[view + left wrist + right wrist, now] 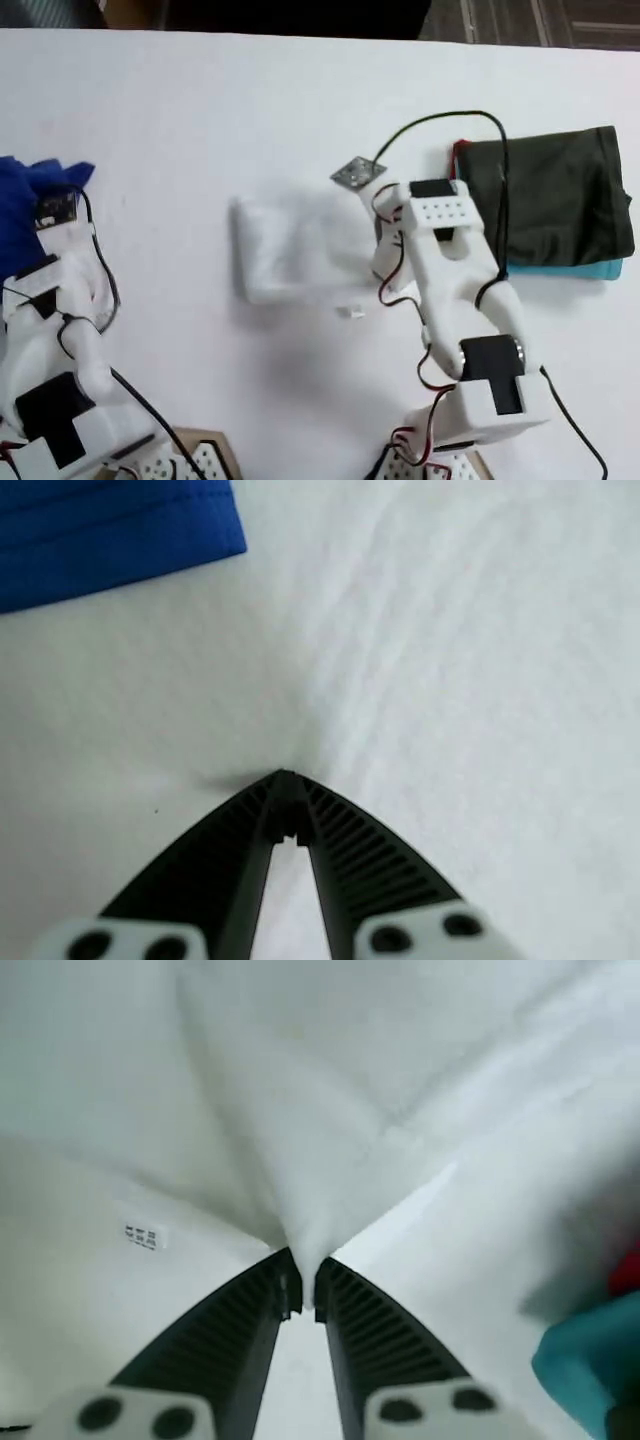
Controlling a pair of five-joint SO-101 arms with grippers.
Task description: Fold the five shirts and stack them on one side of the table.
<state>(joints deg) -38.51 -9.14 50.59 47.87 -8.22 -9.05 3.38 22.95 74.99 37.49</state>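
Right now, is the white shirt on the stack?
No, the white shirt lies mid-table, clear of the stack at the table's right side.

The left arm (60,340) rises from the near left corner of the desk (200,120) and stretches away along the left edge, its wrist bent down. The left claw (288,792) points downward, its two black jaws brought together at the tips. The right arm (462,290) stands at the near right and leans toward the middle, wrist tipped over. The right claw (302,1282) is closed, pinching a fold of the white shirt (300,1110) between its tips.
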